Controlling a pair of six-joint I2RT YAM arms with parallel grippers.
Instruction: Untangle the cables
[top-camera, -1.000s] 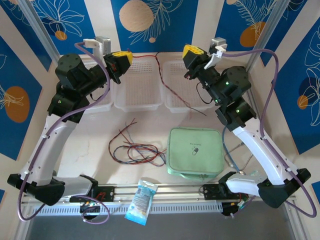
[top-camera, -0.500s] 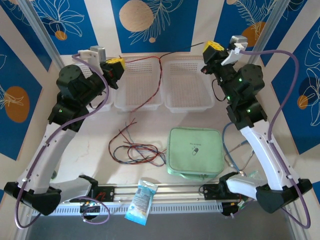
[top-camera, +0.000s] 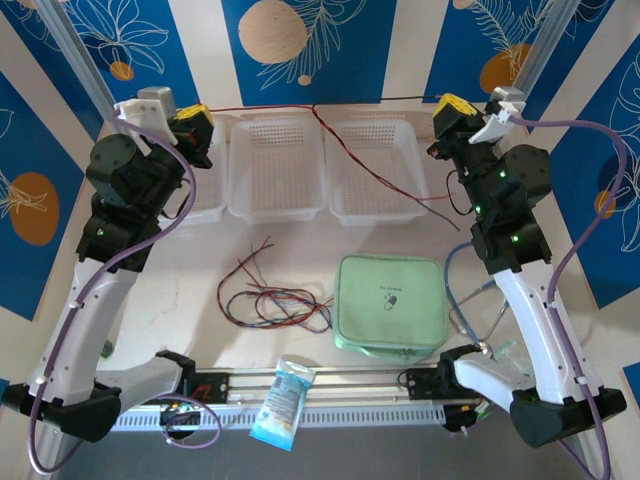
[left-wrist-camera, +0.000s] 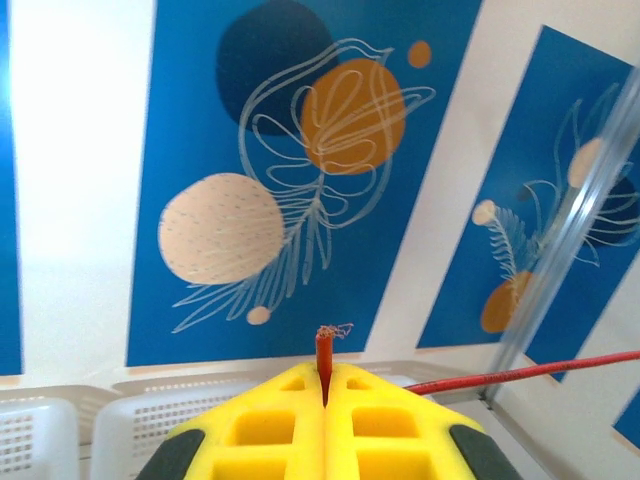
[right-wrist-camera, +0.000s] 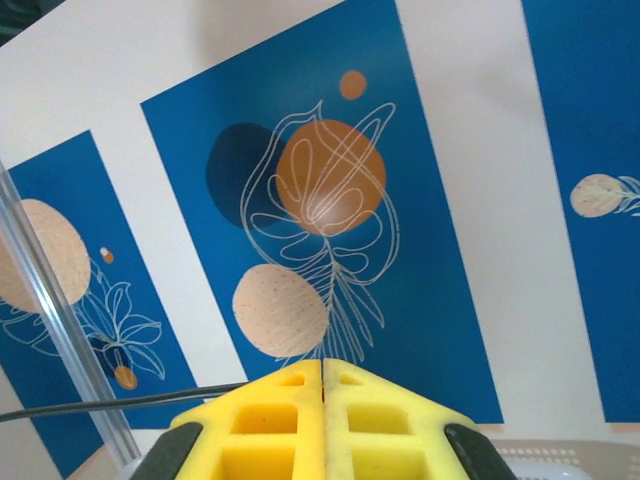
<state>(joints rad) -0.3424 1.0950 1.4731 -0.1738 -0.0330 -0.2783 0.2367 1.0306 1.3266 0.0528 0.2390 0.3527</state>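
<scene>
While the packet (top-camera: 282, 400), the green pouch (top-camera: 392, 305) and the loose heap of cables (top-camera: 275, 297) were left unmoved on the counter (top-camera: 200, 255) near the arm bases, open room was kept between that heap and the three white baskets (top-camera: 275, 210). Farther back, both arms had been swung outward since a second before, so the left gripper (top-camera: 200, 122) was found over the left basket and the right gripper (top-camera: 447, 110) past the right basket, close to the frame posts (top-camera: 82, 62). Each gripper was pressed shut, the left on a red cable (left-wrist-camera: 325, 350), the right on a black cable (right-wrist-camera: 110, 402). The pair, slack before, was drawn taut along the far rims, a twisted tail trailing over the right basket. Where the black end was pinched could not be made out.
</scene>
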